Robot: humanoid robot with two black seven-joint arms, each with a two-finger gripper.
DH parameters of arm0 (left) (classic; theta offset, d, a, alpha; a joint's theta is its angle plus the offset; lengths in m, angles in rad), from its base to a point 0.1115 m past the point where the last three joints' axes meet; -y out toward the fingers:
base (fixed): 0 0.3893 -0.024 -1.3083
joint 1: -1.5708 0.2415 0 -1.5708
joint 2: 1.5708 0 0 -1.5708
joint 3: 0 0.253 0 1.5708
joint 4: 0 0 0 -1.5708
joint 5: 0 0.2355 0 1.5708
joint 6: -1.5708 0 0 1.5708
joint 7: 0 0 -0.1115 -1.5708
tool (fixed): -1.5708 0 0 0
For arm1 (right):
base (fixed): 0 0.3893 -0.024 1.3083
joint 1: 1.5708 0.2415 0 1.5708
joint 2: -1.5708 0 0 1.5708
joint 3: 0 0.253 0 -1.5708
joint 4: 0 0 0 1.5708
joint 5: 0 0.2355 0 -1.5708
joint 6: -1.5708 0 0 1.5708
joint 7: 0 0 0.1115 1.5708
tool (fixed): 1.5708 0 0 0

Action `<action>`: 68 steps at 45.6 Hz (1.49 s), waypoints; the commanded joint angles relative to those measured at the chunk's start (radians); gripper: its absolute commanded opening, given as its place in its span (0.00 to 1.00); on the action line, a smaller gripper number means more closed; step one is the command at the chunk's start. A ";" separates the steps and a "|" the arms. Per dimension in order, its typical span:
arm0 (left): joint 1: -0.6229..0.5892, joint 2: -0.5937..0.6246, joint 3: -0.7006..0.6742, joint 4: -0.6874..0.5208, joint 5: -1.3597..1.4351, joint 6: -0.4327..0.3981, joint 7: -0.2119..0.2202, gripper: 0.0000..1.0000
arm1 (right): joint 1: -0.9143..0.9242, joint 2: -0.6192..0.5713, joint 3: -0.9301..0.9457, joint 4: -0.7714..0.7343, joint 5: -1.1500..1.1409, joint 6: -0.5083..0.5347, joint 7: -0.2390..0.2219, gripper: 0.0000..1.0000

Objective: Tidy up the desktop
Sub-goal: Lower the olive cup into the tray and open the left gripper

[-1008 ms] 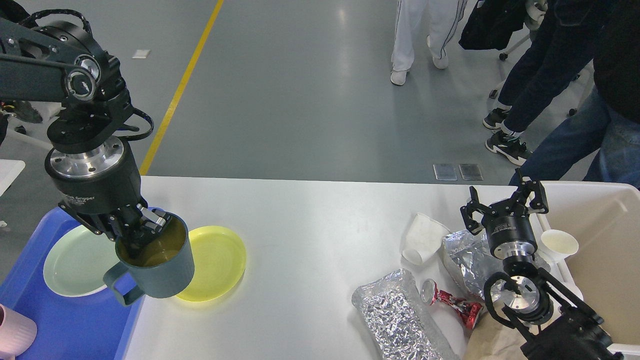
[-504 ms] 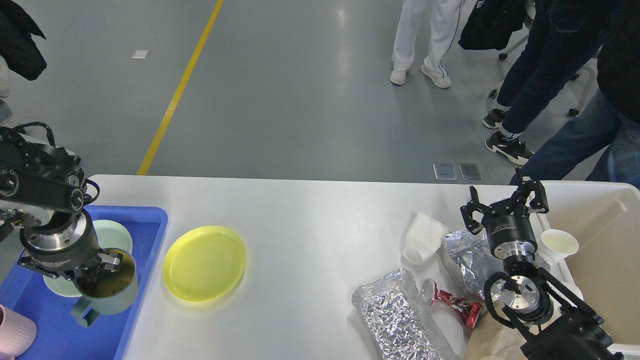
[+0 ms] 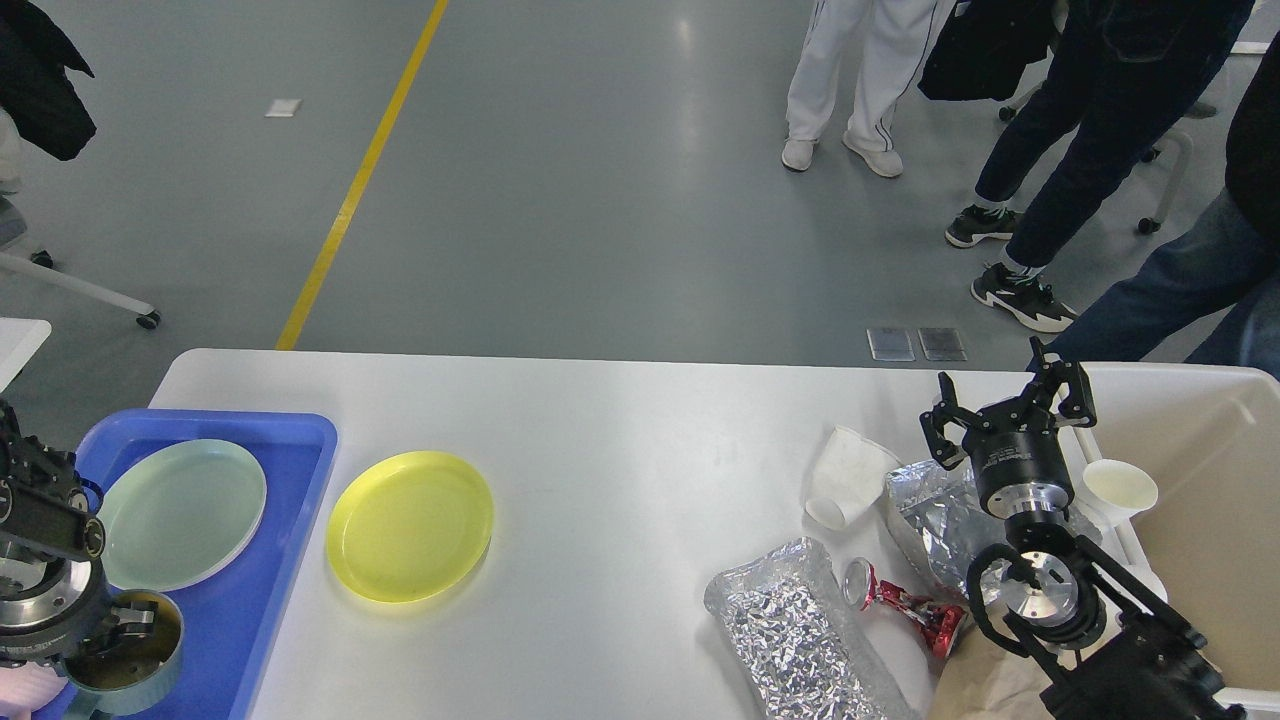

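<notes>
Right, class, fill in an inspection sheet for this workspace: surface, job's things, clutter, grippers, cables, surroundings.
Surface: desktop, white, bare in the middle.
Job's things: yellow plate on desktop; pale plate in blue tray; paper cup beside beige tub.
Clutter: tipped cup, two foil bags, crushed can, at right.
Grippers: left gripper in mug over tray, state unclear; right gripper open, empty.
Cables: black cable looped on right arm.
Surroundings: people standing beyond the table.

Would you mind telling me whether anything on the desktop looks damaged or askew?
Yes: a crushed red can lies on its side among crumpled foil bags, and a white paper cup is tipped over, near the desktop's right end.
</notes>
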 commanded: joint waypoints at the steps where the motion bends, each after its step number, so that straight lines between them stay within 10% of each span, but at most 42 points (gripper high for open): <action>1: 0.045 0.015 -0.003 0.041 0.000 0.024 -0.003 0.00 | 0.000 0.000 0.000 0.000 0.000 0.000 0.000 1.00; 28: 0.120 0.015 -0.104 0.068 -0.004 0.051 -0.006 0.20 | 0.000 0.000 0.000 -0.001 0.000 0.000 0.000 1.00; 49: 0.108 0.039 -0.104 0.065 -0.004 0.032 0.005 0.82 | 0.000 0.000 0.000 0.000 0.000 0.000 0.000 1.00; 68: -0.146 0.154 -0.098 0.065 -0.004 -0.368 0.003 0.90 | 0.000 0.000 0.000 0.000 0.000 0.000 0.000 1.00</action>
